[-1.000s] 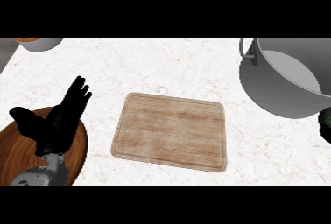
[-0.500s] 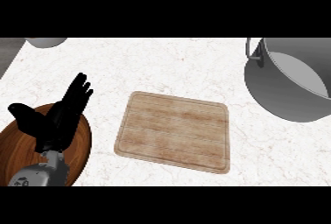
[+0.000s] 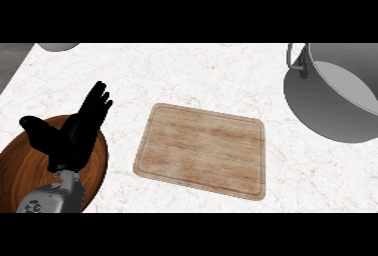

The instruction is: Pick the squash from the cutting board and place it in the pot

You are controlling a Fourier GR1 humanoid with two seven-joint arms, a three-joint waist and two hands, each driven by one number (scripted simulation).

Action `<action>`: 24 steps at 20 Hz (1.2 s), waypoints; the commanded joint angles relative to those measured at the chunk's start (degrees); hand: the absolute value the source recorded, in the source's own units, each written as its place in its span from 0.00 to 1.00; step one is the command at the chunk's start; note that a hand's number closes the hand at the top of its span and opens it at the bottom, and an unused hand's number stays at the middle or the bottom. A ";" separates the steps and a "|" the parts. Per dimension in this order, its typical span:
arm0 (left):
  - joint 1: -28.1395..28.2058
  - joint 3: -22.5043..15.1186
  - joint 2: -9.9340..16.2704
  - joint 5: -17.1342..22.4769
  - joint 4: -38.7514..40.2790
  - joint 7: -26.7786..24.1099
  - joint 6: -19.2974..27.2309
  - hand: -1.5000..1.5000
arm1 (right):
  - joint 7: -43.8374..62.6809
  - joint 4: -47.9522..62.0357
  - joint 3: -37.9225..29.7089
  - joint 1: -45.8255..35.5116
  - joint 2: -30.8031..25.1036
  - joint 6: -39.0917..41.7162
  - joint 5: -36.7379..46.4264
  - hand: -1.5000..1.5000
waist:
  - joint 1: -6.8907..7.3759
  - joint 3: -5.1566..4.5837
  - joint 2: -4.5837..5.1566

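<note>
Bench [image 3: 192, 75] looks like white marble with faint tan veining, smooth finish. Cutting board [image 3: 203, 149] is pale wood with visible grain, matt; the round plate [image 3: 22, 160] at lower left is darker reddish-brown wood, slightly glossy. Pot [image 3: 336, 95] is grey metal with a dull satin sheen; left hand [image 3: 70, 135] is matt black, its forearm [image 3: 48, 200] smooth grey.

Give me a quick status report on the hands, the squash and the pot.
Left hand open, resting over brown plate. Right hand out of view. Cutting board bare, no squash visible. Pot at right, nothing blocking.
</note>
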 commanded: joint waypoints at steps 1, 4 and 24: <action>-1.62 0.50 -0.37 -0.49 1.13 0.61 0.52 0.50 | -0.33 9.37 2.06 -7.71 2.65 -0.82 2.34 1.00 | -0.02 0.03 0.04; -1.76 1.33 -1.12 0.25 5.98 -3.67 -0.56 0.50 | -0.53 15.64 4.85 -10.33 5.69 -2.61 5.70 1.00 | -0.10 0.02 0.11; -1.37 -1.31 -2.06 -2.45 0.96 0.98 0.73 0.50 | -22.69 55.24 -9.65 -18.88 15.56 -16.44 -3.66 0.00 | 0.22 0.16 0.20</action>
